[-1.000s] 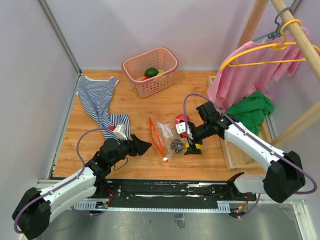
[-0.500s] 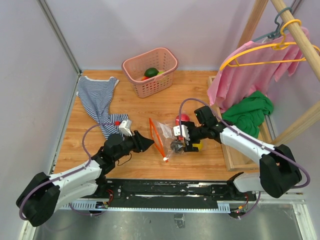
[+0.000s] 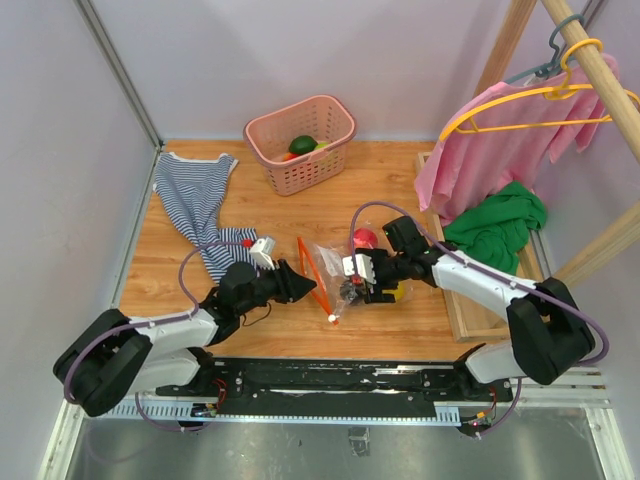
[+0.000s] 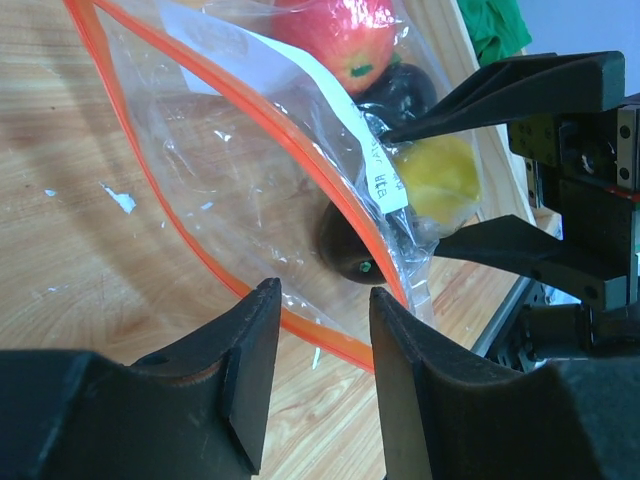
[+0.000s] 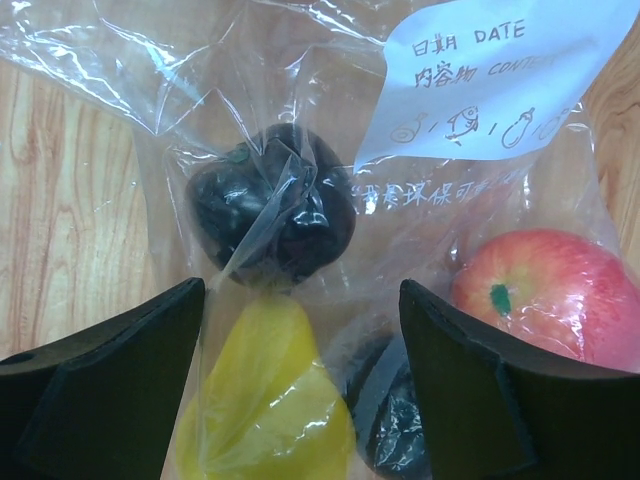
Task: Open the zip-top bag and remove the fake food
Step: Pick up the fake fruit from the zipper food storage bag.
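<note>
We judge this to be the grasping stage. The clear crinkly zip-top bag lies flat on the wooden bench, with an arm at each end of it. Some of the fake food we can see is inside it, and the rest is in the pink basket.

The left gripper is at the bag's mouth. Its jaws are parted by a modest gap, and the red-orange zip strip crosses that gap just past the fingertips. Nothing is clamped. The two sides of the strip look parted along the mouth, but we cannot tell whether they are sealed at the ends.

The right gripper is at the bag's opposite end, spread wide and released. It straddles the film over the yellow plastic fruit. A dark purple-black piece lies just beyond its fingertips. The red plastic apple lies off to one side, under the bag's white paper label.

To do this step well, we would close the left jaws on one lip of the strip only. Pinching both lips would keep the mouth shut. The right gripper should anchor the bag on loose film rather than on a hard round fruit, which will likely squirt sideways under pressure. Once both holds are firm, we would pull gently away from the bag's middle and keep it low on the bench. That way the thin plastic stretches rather than slipping out or tearing.
</note>
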